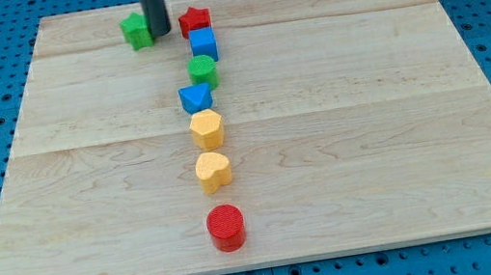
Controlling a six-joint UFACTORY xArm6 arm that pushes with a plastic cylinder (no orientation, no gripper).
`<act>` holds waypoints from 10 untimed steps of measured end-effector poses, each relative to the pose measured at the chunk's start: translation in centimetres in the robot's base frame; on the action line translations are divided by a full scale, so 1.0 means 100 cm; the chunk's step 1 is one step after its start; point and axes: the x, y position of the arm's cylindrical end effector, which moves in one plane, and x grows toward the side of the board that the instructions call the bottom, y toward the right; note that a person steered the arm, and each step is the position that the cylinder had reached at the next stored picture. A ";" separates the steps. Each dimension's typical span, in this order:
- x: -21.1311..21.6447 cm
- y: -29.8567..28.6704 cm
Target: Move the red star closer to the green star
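Red star [195, 20] up at the view's top edge of the wooden board [370, 119], green star [137, 30] near it on the view's left. My tip [158, 33] planted between the two — touching or just beside the green star, can't tell which; a plain rod, holding nothing. Rod coming straight down from the view's top. Trailing down from the red star: blue cube [203, 43], green cylinder [202, 70], blue block [195, 97], two yellow blocks [207, 128] [213, 171], red cylinder [226, 227] — eight blocks total.
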 end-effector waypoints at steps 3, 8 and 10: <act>-0.059 0.110; -0.016 0.091; -0.005 0.019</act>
